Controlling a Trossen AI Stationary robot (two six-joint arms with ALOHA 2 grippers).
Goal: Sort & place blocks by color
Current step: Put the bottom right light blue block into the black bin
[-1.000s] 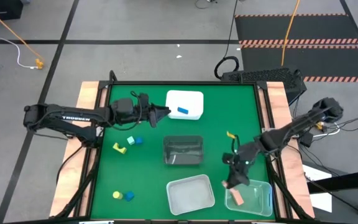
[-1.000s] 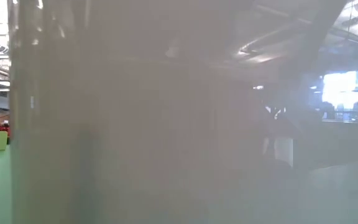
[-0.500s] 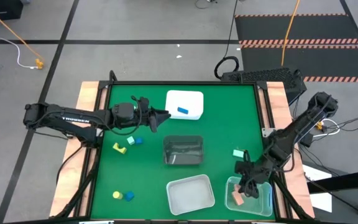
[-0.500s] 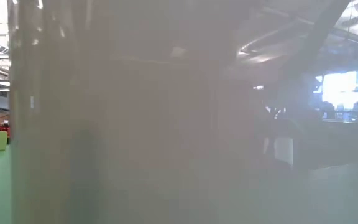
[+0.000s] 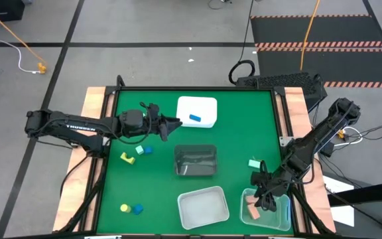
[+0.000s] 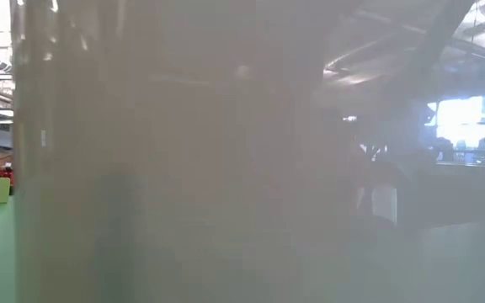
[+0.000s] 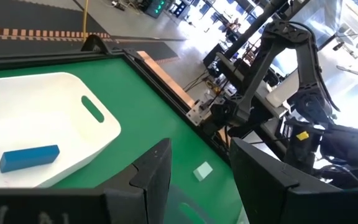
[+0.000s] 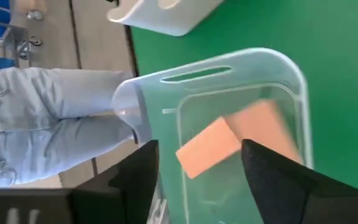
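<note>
Two salmon pink blocks (image 5: 251,212) lie inside the clear tub (image 5: 283,211) at the near right corner of the green worktop (image 5: 237,136); the right gripper (image 5: 262,198) hangs over that tub, fingers spread wide and empty. A blue bar (image 5: 195,119) rests in the white tub (image 5: 207,105), toward which the left gripper (image 5: 171,122) points, fingers apart and empty. One mint green block (image 5: 254,163) lies loose near the clear tub. Yellow and blue blocks (image 5: 136,152) stay scattered at left.
</note>
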